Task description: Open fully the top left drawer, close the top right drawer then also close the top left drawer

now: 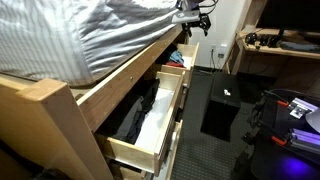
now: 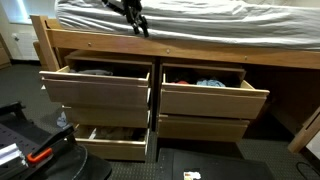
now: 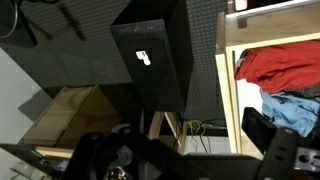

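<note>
Top left drawer [image 2: 95,92] sits at about 9 o'clock in an exterior view, under the bed frame [image 2: 200,52]. It is pulled out, and from the side it reads as a long, shallow tray [image 1: 160,118] with black clothing [image 1: 135,115] lying in it. The top right drawer [image 2: 212,98], at about 3 o'clock, is also out, and it appears from the side further back [image 1: 186,58]. Below the left one, a lower drawer [image 2: 112,148] stands open too. The gripper [image 2: 140,28] hangs high, at roughly 11 o'clock, level with the mattress [image 2: 220,12] and above the drawer fronts. In the wrist view the gripper [image 3: 180,150] enters from 6 o'clock. Its fingers look spread well apart with nothing between them, though that part of the view is dark. At 3 o'clock of the wrist view lie red and blue clothes [image 3: 275,72], the contents of the top right drawer, and a black box [image 3: 150,55] stands on the floor toward 12 o'clock. With the left drawer looking fully drawn out, I judge the opening step done and closing the top right drawer to be the step in hand. The next move calls for dropping down in front of that drawer's flat face, clear of its rim. The fingers then go against the front for a straight push toward the frame until it sits flush.
</note>
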### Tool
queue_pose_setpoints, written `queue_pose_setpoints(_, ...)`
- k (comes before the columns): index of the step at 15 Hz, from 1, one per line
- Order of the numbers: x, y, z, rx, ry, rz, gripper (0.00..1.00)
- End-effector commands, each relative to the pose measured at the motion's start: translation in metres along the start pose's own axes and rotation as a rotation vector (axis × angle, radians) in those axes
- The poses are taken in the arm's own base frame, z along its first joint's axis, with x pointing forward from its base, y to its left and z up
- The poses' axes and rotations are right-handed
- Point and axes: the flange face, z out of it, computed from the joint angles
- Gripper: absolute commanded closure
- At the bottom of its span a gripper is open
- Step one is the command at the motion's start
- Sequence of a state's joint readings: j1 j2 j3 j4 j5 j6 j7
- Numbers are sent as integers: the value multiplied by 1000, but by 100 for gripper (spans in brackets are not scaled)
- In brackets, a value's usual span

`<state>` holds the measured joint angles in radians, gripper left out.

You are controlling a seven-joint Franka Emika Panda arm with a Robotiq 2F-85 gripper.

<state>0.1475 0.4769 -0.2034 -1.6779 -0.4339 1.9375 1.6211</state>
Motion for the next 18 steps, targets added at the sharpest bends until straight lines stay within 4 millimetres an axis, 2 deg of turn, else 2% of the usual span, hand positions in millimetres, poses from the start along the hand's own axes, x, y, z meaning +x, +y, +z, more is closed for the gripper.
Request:
queue_pose_setpoints(1, 96, 9, 34, 69, -177, 29, 0)
queue_pose_setpoints(4, 181, 14, 81, 144, -329, 35, 0)
queue_pose_setpoints(6, 220, 9, 112, 199, -439, 12, 0)
queue_pose_setpoints(7, 217, 4, 124, 167, -517, -11, 0)
queue_pose_setpoints(8, 216, 27, 105, 163, -428, 32, 0)
queue_pose_setpoints(10, 226, 26, 123, 155, -437, 37, 0)
queue_pose_setpoints(12, 218, 25, 118, 165, -432, 15, 0)
queue_pose_setpoints(13, 210, 27, 123, 148, -447, -21, 0)
queue_pose_setpoints(15, 199, 30, 154, 109, -520, -149, 0)
queue_pose_setpoints(18, 197, 40, 209, 60, -598, -290, 0)
